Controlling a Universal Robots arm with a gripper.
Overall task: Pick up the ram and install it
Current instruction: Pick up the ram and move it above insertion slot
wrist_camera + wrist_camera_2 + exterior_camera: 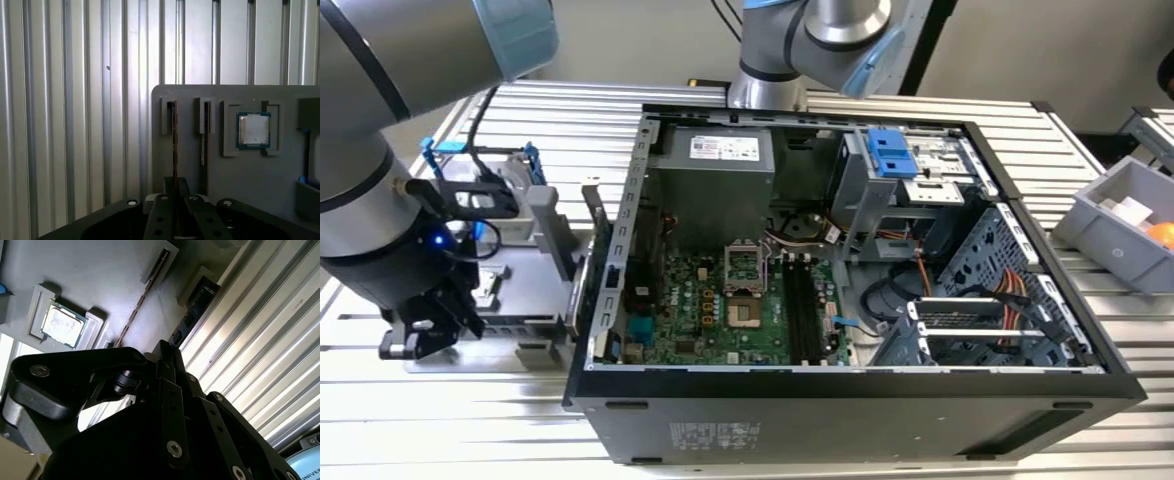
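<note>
In the exterior view, the pincer (414, 343) is hanging low at the left of the frame. It is over a grey tray (520, 285) that is sitting on the striped metal surface (467, 440). The open computer box (854, 415) is standing just beside the tray, in the middle of the frame. In both wrist views, the ram (175, 140) (142, 297) is standing on its thin edge in a slot of the tray. The pincer is narrow, squeezing the ram's near end. A square silver chip (254, 129) is lying in a tray pocket nearby.
</note>
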